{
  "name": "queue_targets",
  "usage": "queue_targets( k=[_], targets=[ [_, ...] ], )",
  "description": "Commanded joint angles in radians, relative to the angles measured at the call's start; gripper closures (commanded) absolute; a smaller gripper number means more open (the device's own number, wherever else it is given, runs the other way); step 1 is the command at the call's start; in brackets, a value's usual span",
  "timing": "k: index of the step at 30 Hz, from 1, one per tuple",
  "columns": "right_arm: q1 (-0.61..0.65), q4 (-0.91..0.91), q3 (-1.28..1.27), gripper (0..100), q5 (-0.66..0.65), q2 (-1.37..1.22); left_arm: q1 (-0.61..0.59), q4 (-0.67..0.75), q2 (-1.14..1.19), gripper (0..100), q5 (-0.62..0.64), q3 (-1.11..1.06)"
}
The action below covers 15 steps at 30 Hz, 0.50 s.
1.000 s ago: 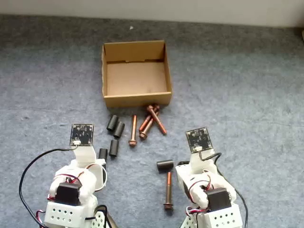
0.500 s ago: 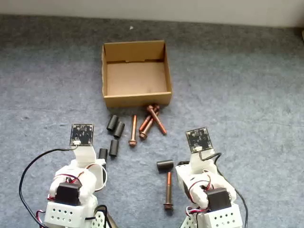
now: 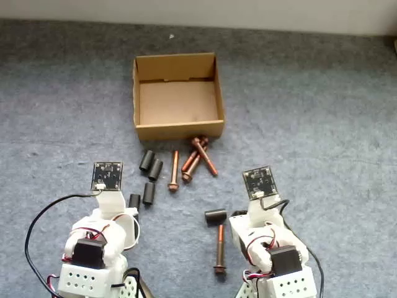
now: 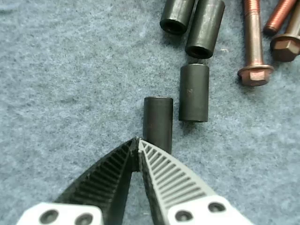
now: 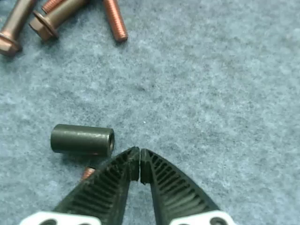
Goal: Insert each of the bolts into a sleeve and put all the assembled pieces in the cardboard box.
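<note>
Both arms sat at the near edge of the table [image 3: 322, 124], the left gripper [image 4: 138, 143] and right gripper [image 5: 139, 157] each with tips pressed together on nothing. The cardboard box [image 3: 177, 130] stood empty toward the far edge, with bolts [image 3: 174, 169] and sleeves [image 3: 155, 169] loose before it. A sound start would likely be spreading the left jaws over the nearest sleeve [image 4: 158, 123] and gripping it mid-barrel, leaving the bore clear.
</note>
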<state>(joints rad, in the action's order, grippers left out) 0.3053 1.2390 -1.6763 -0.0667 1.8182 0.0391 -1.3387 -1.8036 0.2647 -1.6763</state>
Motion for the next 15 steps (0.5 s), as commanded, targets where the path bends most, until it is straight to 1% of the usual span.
queue_targets(
  k=[1,6,8,11,15],
  targets=[
    [-0.012,0.005,-0.143,99.3,-0.009,0.013,0.022,-0.002,-0.010,99,-0.002,-0.019],
    [-0.013,0.004,-0.130,99.3,-0.011,0.013,0.022,-0.017,-0.010,99,-0.005,0.076],
    [-0.013,0.004,-0.084,99.3,-0.011,0.013,-0.004,-0.026,-0.010,99,-0.005,0.105],
    [-0.016,0.004,-0.012,99.2,-0.011,0.013,-0.068,-0.029,-0.010,99,-0.005,0.139],
    [-0.056,-0.002,0.038,99.2,-0.012,0.013,-0.236,-0.028,-0.010,99,-0.003,0.203]
  ],
)
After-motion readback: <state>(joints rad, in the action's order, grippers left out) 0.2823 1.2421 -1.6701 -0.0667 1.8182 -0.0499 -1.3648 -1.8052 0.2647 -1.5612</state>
